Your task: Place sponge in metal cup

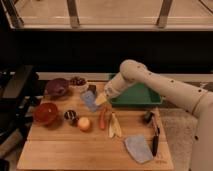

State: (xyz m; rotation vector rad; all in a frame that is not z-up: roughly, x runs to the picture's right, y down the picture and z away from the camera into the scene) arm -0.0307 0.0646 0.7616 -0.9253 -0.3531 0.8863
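The sponge point(89, 101) is a pale blue-grey block, tilted, near the middle of the wooden table. My gripper point(103, 98) is right against its right side, reaching in from the white arm on the right. The metal cup point(70, 116) is small and dark. It stands to the lower left of the sponge, between a red bowl and an orange fruit, apart from my gripper.
A green tray point(140, 95) lies behind the arm. A dark block point(92, 89), a white bowl of dark contents point(77, 81), a purple bowl point(57, 88), the red bowl point(45, 113), the orange fruit point(84, 123), a grey cloth point(137, 148) and a black tool point(155, 136) lie around.
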